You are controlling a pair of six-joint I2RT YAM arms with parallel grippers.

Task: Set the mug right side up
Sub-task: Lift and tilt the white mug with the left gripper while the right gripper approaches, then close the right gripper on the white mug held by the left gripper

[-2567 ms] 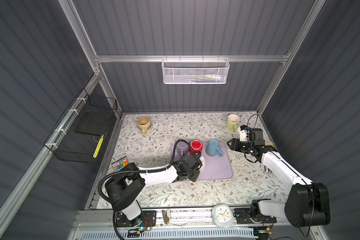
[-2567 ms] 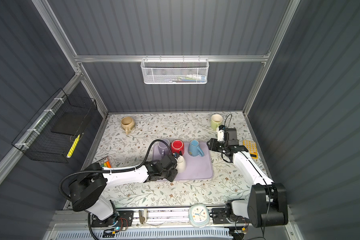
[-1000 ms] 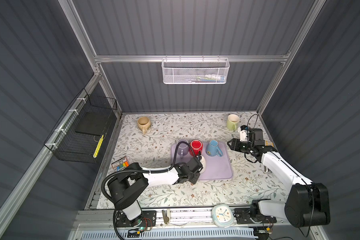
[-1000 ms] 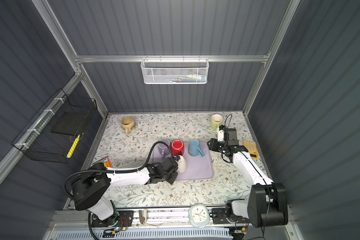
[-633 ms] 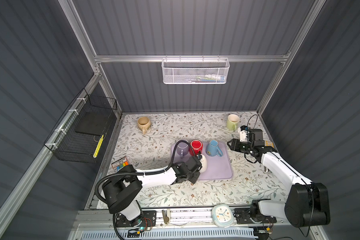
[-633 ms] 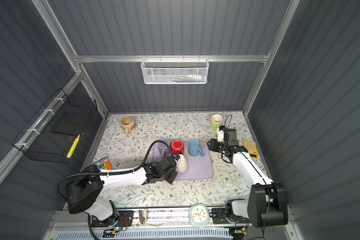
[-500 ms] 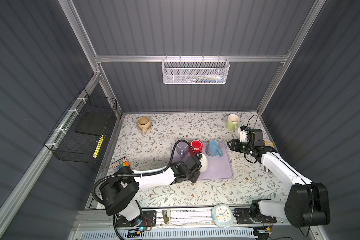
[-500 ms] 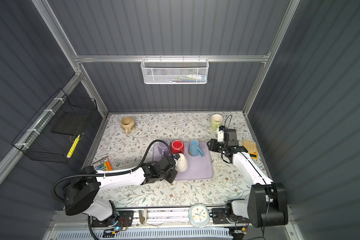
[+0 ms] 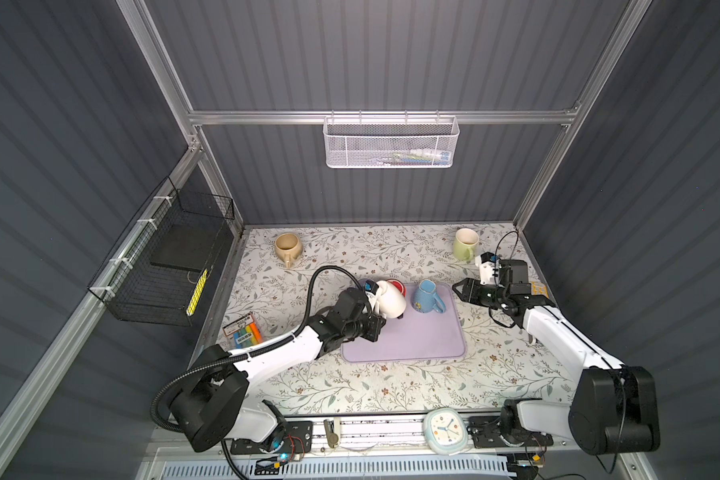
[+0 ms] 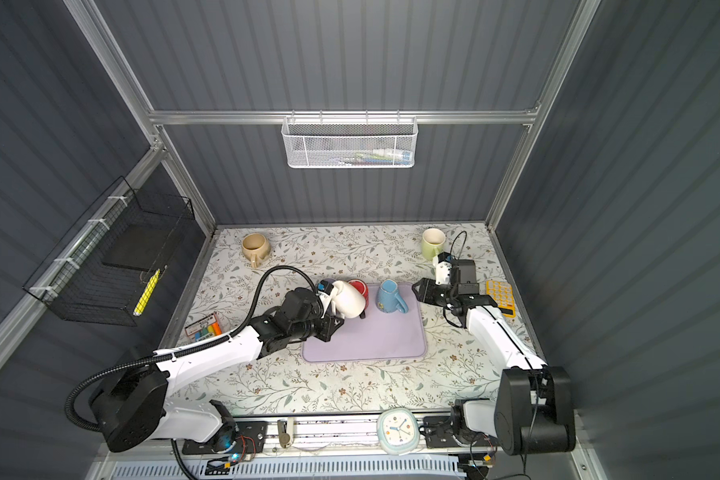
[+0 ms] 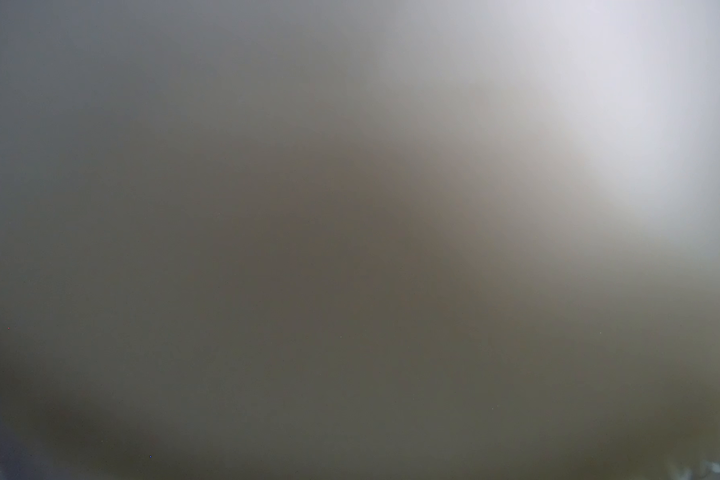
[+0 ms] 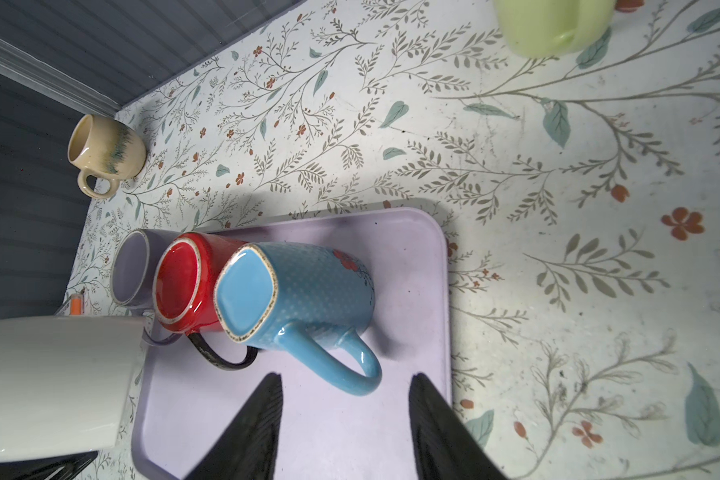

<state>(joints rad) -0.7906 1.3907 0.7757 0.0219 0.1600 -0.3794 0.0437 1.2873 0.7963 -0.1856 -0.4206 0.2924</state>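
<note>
**Top views:** Left gripper (image 9: 377, 318) is pinching the white mug (image 9: 393, 302), jaws nearly together on it. The mug is hanging tilted, neither upright nor inverted, over the rear left corner of the tray (image 9: 425, 345), just beside the red mug (image 9: 398, 285). Blue mug (image 9: 427, 296) is standing on the tray right of the red one. Right gripper (image 9: 458, 287) is hovering just off the tray's right edge, jaws partly apart and gripping nothing. It is near the blue mug but apart from it. Tan mug (image 9: 287, 246) and green mug (image 9: 465, 243) are sitting rim-up at the rear left and rear right of the table (image 9: 350, 382). Both top views are showing the same layout: white mug (image 10: 350, 302), left gripper (image 10: 334, 320), right gripper (image 10: 420, 291).

**Left wrist:** The whole frame is washing out to a grey-beige blur. It is probably the mug wall right against the lens, and nothing is resolving.

**Right wrist:** Black fingers (image 12: 262, 415) are standing moderately spread over bare tray (image 12: 391, 436), with nothing between them. The blue mug's (image 12: 308, 286) handle is pointing at the right gripper (image 12: 346, 399), just short of the fingertips. Red mug (image 12: 184, 282) is standing just apart from the blue one, and a purple mug (image 12: 129, 266) is standing behind the red. White mug (image 12: 51, 374) is showing side-on at the frame edge.
</note>
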